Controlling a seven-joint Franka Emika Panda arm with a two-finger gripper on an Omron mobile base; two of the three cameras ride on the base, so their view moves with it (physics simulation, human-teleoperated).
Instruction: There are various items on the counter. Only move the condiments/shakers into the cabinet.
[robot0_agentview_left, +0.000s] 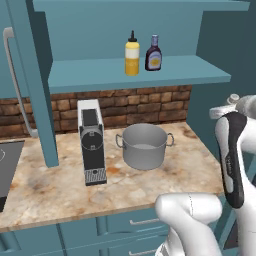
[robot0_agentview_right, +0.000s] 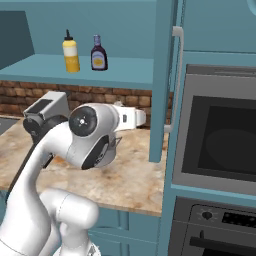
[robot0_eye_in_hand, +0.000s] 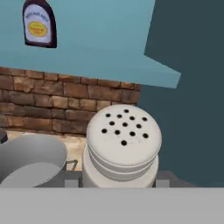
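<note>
shaker (robot0_eye_in_hand: 123, 146): base hidden | pot (robot0_eye_in_hand: 30, 162): cut by left edge | sauce bottle (robot0_eye_in_hand: 39, 24): top cropped

Looks like a rendered home kitchen: teal cabinets (robot0_agentview_left: 150, 45), brick backsplash (robot0_agentview_left: 135, 105), marbled stone surface (robot0_agentview_left: 55, 192), built-in oven (robot0_agentview_right: 217, 135), coffee machine (robot0_agentview_left: 92, 142).

you get even, flat rendered light with no glare. soft shadow sits under the cabinet shelf (robot0_agentview_left: 190, 72) on the brick wall (robot0_agentview_left: 150, 107). close up, the shaker (robot0_eye_in_hand: 122, 146) looks slightly soft; edges show no distortion.
</note>
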